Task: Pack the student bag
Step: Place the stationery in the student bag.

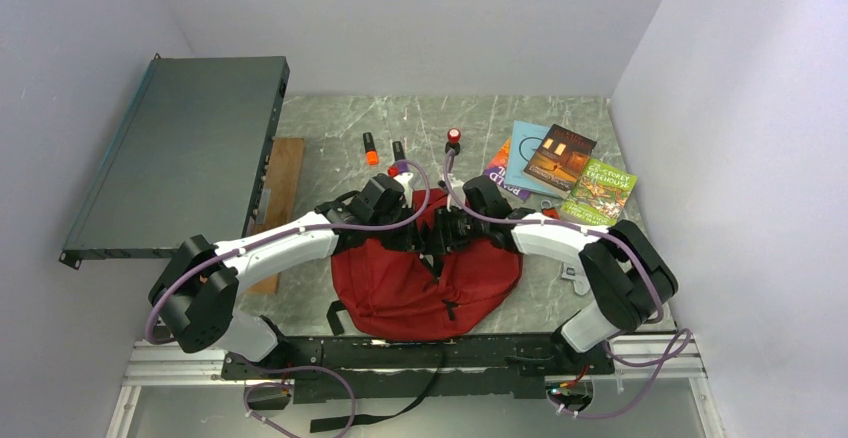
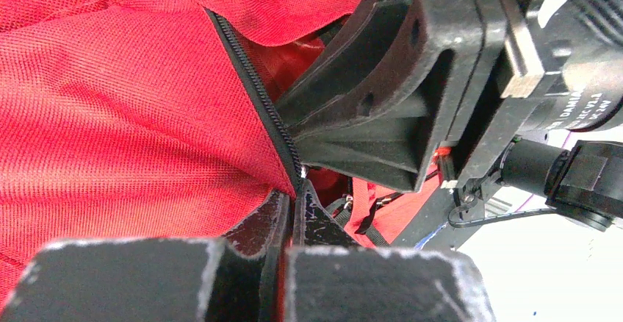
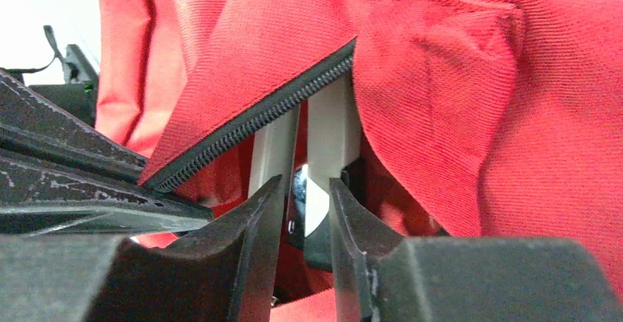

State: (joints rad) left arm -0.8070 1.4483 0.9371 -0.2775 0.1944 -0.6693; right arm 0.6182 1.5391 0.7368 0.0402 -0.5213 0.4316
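The student bag [image 1: 425, 283], a red backpack, lies at the table's near middle, its black zipper edge [image 2: 253, 87] gaping at the far end. My left gripper [image 1: 418, 226] is shut at that edge, its fingertips [image 2: 312, 208] pinching red fabric right where the zipper line ends. My right gripper [image 1: 452, 226] faces it from the other side. Its jaws [image 3: 305, 190] stand a narrow gap apart just under the zipper [image 3: 257, 120]. Two pale strips [image 3: 330, 123] run beyond the tips; I cannot tell what they are. The bag's inside is hidden.
Several books [image 1: 560, 163] lie fanned at the back right. An orange-tipped marker, a purple-tipped one and a red-topped item [image 1: 454, 138] lie behind the bag. A dark flat panel [image 1: 190, 148] and a wooden board [image 1: 283, 178] occupy the left side.
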